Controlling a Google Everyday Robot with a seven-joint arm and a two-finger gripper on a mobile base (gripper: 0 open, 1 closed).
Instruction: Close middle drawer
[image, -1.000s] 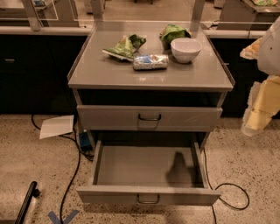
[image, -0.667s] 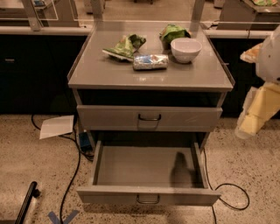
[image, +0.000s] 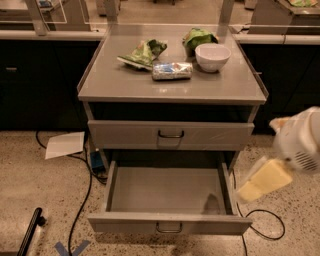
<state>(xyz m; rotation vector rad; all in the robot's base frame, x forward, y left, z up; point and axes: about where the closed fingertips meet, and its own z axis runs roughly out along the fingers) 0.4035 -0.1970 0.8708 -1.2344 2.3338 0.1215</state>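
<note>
the middle drawer stands pulled well out, empty, under the shut top drawer. stiff metal, probably light on its runners; push the flat front near the loop handle. the gripper hovers just right of it; it is wide open.

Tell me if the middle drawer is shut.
No, the middle drawer stands pulled far out with its grey inside showing, and the gripper hangs to its right.

A lab-like workroom: speckled terrazzo floor, dark counters, loose cables, grey metal bench; the claw hangs at right.
</note>
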